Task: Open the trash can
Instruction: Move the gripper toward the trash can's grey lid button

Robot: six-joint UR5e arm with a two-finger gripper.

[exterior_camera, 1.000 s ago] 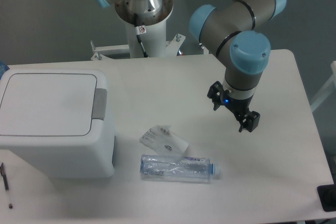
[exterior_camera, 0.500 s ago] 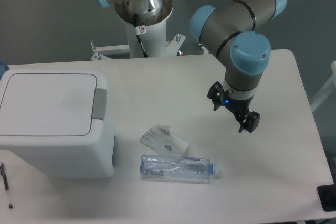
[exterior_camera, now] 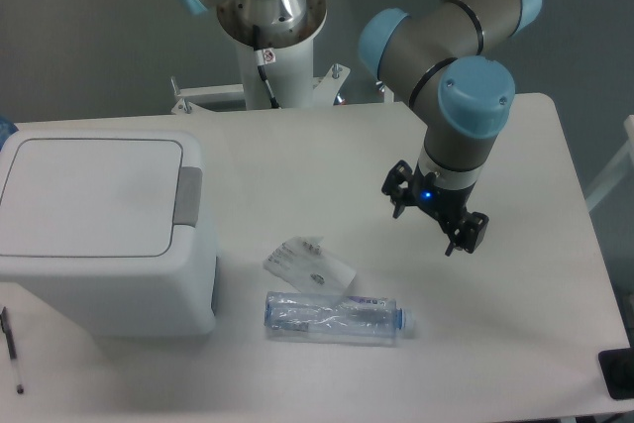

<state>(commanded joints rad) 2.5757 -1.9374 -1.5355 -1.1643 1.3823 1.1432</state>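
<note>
While my gripper [exterior_camera: 432, 211] hangs over the right half of the table [exterior_camera: 515, 344], fingers spread apart and holding nothing, I see the trash can [exterior_camera: 104, 230] at the left edge, lid down.

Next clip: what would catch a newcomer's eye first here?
The big white trash can at the left, lid shut, with a grey tab on its right edge. Then the grey-and-blue arm over the table's right half, its gripper open and empty. A clear bottle lies near the front edge.
</note>
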